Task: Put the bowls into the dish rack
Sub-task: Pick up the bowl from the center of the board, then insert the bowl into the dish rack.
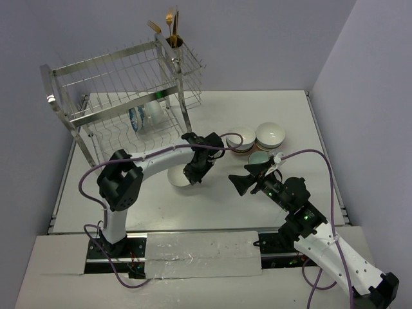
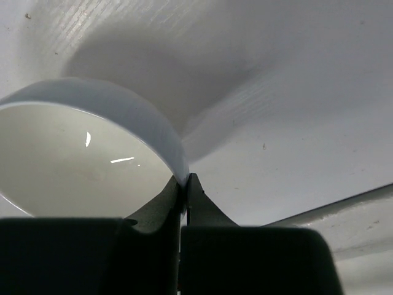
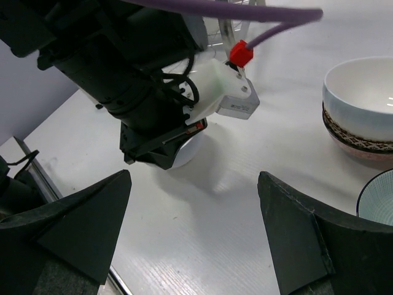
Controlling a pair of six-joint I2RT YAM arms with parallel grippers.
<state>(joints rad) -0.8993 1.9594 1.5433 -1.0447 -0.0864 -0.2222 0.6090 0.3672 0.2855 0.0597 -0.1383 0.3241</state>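
A white bowl (image 1: 177, 177) (image 2: 73, 153) (image 3: 188, 151) rests on the table in front of the dish rack (image 1: 122, 84). My left gripper (image 1: 194, 170) (image 2: 185, 178) is shut on its right rim, one finger inside the wall and one outside. My right gripper (image 1: 247, 177) (image 3: 193, 177) hovers open and empty to the right, facing the left gripper. More bowls stand behind it: two stacks (image 1: 241, 138) (image 1: 270, 134) (image 3: 362, 104) and a teal-lined bowl (image 1: 259, 158) (image 3: 377, 200). Two bowls (image 1: 145, 116) stand on edge in the rack's lower tier.
Gold cutlery (image 1: 170, 29) sticks out of the cup at the rack's back right corner. The rack fills the back left of the white table (image 1: 212, 206). A purple cable (image 1: 309, 154) loops over the right arm.
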